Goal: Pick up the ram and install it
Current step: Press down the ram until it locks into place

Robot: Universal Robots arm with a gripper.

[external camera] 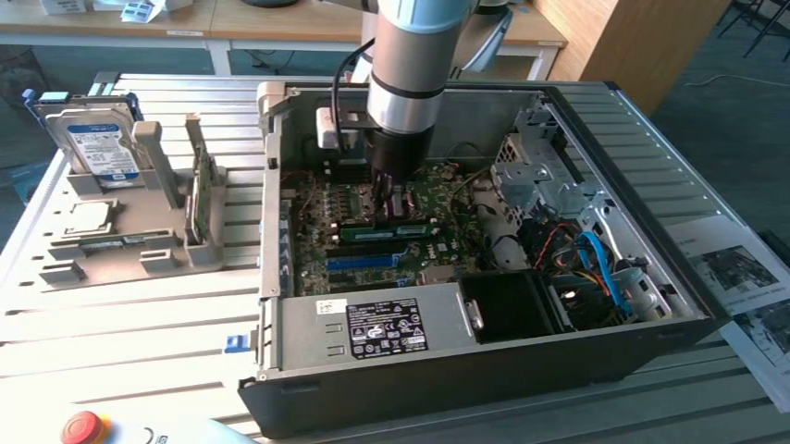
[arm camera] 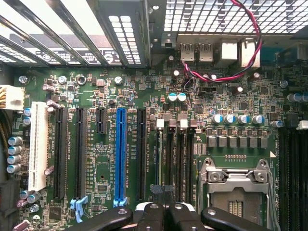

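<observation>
My gripper is down inside the open computer case, just above the motherboard. In the wrist view its black fingers are pressed together, shut with nothing visible between them, over about the middle of the black memory slots. A long green strip that looks like the ram lies along those slots right under the gripper. I cannot tell whether it is fully seated. Another thin green stick stands on edge in the grey holder at the exterior view's left.
The holder also carries a blue-and-white labelled hard drive and a small square silver chip. Inside the case are the blue expansion slot, the processor socket, a red cable, the power supply and blue cables.
</observation>
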